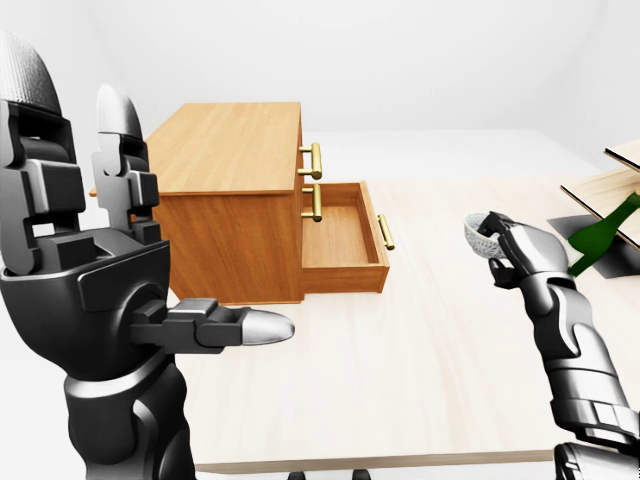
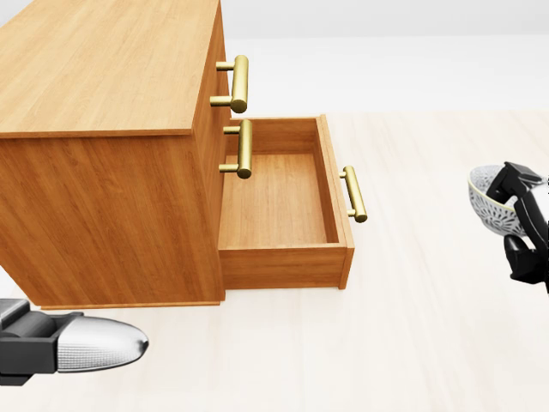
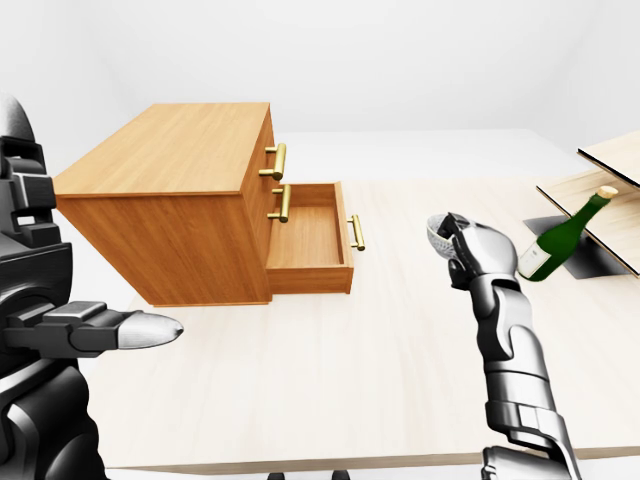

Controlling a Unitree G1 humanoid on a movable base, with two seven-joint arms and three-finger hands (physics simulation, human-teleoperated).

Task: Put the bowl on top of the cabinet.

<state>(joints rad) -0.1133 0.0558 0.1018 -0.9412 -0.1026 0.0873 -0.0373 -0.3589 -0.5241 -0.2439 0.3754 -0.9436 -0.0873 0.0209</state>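
A small white patterned bowl is held above the table at the right of the head view, with my right hand shut on its rim. The wooden cabinet stands at the left on the pale table, its flat top bare. Its bottom drawer is pulled out and holds nothing; the two upper drawers are closed, with brass handles. My left hand is raised at the left of the left-eye view, fingers spread and open, one fingertip showing at the bottom left of the head view.
A green bottle leans by a wooden shelf structure at the table's right edge. The pale table stretches between the cabinet and my right arm. White walls surround the table.
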